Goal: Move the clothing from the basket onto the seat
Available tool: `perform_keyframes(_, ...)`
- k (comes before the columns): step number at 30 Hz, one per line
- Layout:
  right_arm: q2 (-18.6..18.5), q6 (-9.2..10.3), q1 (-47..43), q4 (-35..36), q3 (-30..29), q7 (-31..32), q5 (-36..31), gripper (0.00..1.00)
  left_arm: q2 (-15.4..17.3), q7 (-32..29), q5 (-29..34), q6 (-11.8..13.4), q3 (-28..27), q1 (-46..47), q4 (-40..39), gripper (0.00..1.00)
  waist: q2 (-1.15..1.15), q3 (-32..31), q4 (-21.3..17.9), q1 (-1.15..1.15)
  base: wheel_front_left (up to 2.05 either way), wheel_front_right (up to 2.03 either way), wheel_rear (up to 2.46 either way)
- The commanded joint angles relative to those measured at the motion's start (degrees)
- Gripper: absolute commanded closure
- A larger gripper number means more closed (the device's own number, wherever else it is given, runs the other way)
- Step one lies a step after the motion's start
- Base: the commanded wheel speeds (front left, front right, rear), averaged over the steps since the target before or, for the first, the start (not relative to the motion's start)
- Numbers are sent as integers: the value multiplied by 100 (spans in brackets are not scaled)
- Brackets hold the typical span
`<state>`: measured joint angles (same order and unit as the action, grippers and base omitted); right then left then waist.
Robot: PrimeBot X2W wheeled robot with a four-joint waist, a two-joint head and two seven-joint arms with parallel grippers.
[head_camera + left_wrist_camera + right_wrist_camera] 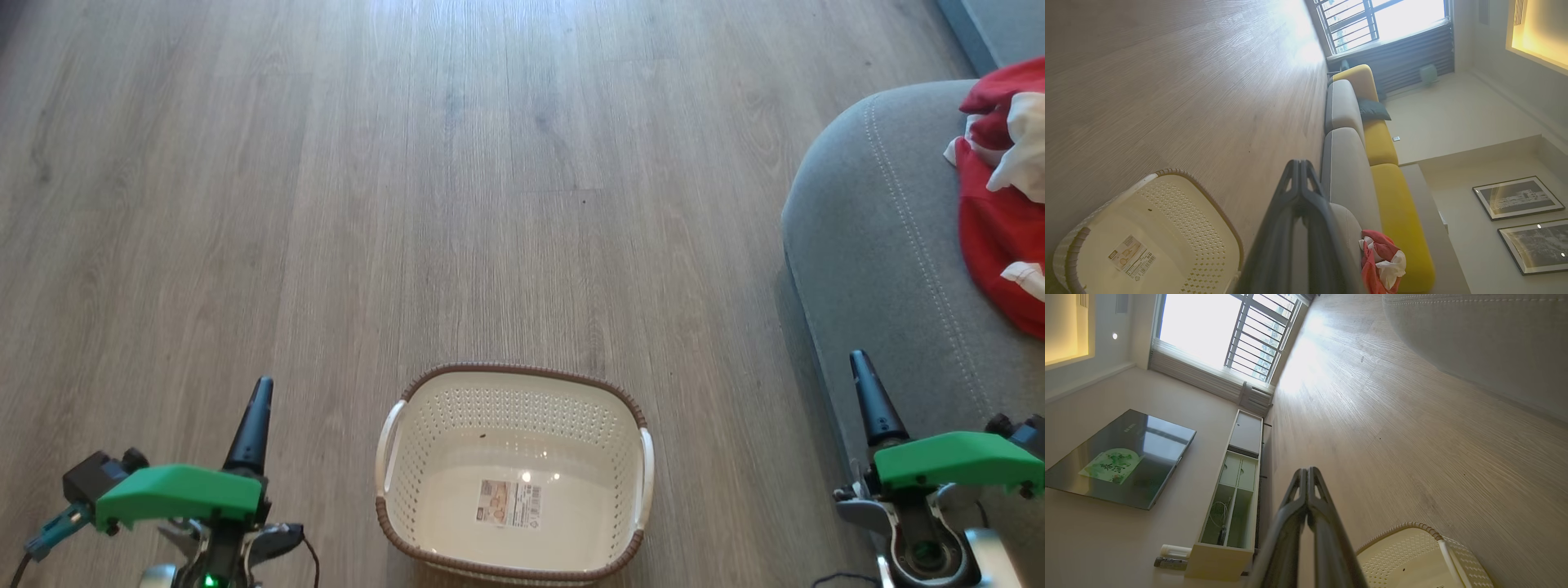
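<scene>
The left hand (263,390) and the right hand (860,366) point forward with fingers pressed together on nothing, one at each side of the basket (506,408), which sits on the floor (490,163) between them. Its bottom is bare down to the label sticker (509,503), so nothing is left to lift. The clothing (1000,237) lies bunched on the seat (873,245), ahead of the right hand and to its outer side. I judge the job done, hence the idle hands

Wood-plank floor (490,163), the basket (506,408) standing on it, the seat (865,229) nearby bearing the clothing (996,237)
</scene>
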<state>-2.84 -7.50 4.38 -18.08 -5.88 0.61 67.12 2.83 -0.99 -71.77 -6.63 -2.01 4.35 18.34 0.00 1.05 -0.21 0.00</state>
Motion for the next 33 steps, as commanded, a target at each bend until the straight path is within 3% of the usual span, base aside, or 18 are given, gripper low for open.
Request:
perform_keyframes(1, -6, 0, 179, 247, 55, 61, 180, 100, 21, -32, -149, -45, -190, 190, -228, 100, 0, -3, 1, 0, 0, 0, 0)
perform_keyframes(33, -4, 1, 181, 405, -65, 589, 2504, 100, 5, -551, -2038, -86, -454, 185, -427, 100, 0, -87, 21, 0, 0, 0, 0)
